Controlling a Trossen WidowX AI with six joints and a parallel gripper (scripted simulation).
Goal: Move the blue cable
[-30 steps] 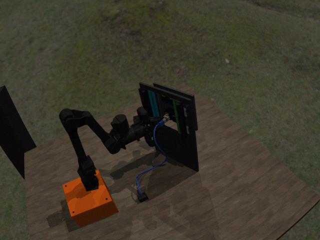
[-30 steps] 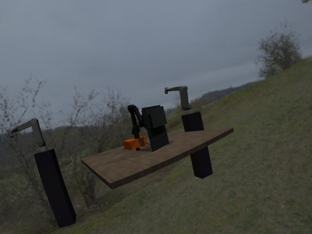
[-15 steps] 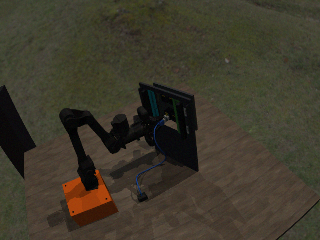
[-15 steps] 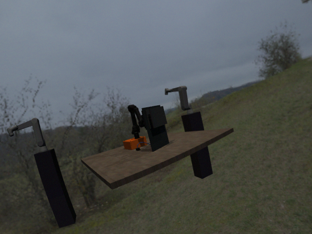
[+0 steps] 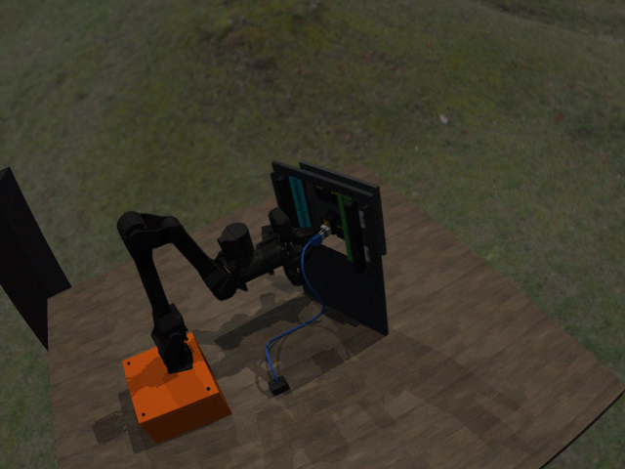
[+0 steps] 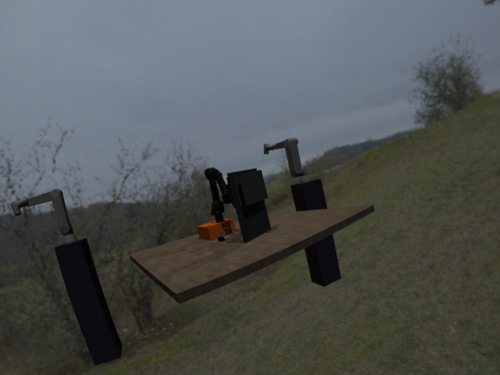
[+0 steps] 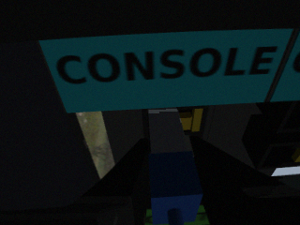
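From the top, the counter [image 5: 469, 353] [image 6: 242, 262] carries the rack [image 5: 353, 297] [image 6: 257, 226] toward its far corner, with the orange base [image 5: 166, 394] [image 6: 208, 232] by its left edge. Drawing the plug [image 5: 322, 233] [image 7: 172, 171] out, as I judge the step, wants the tab pressed throughout and a straight pull square to the rack's face, back toward that left edge; twisting could jam it. The cable [image 5: 304, 273] [image 6: 229, 228] should keep its slack, trailing from the plug to a small black block [image 5: 278, 386] [image 6: 220, 238] on the counter. In the exterior view, the counter's nearest corner points toward the camera and the rack stands well back from it, hiding pincer and plug; only the arm [image 5: 188, 252] [image 6: 213, 194] shows behind. Up close at the wrist, the pincer [image 5: 317, 235] [image 7: 168, 144] is pinching the plug, whose blue rear sits between the fingers and whose grey front reaches past them, just under the teal CONSOLE label [image 5: 299, 201] [image 7: 164, 70]. Gold contacts [image 7: 197, 120] show beside the grey front; whether it is wholly free of the port I cannot tell, so check that before heading lower.
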